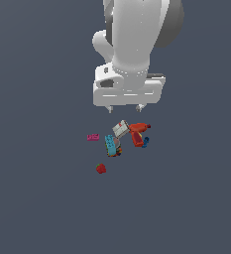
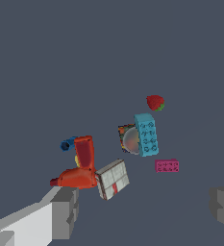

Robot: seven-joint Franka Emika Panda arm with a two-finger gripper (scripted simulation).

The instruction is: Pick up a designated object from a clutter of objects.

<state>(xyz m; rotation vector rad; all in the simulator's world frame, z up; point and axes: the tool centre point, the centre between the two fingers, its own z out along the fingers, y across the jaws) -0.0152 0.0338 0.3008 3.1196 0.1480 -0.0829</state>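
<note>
The designated object, a tiny dark-red strawberry-like lump [image 1: 101,168], lies alone on the grey floor, nearest the camera in the exterior view; it also shows in the wrist view [image 2: 155,102]. The clutter sits just behind it: a teal box [image 1: 110,145] [image 2: 146,134], a grey-white box [image 1: 120,128] [image 2: 112,179], an orange-red drill shape [image 1: 137,132] [image 2: 81,166], a blue piece [image 1: 145,143] [image 2: 67,143] and a pink block [image 1: 92,137] [image 2: 167,166]. My gripper [image 1: 125,108] hangs open and empty above the clutter's far side, well clear of the strawberry. Its fingers [image 2: 60,214] frame the wrist view.
A small multicoloured item with a grey round face [image 2: 129,139] leans against the teal box. Plain dark grey floor [image 1: 37,198] surrounds the cluster on all sides.
</note>
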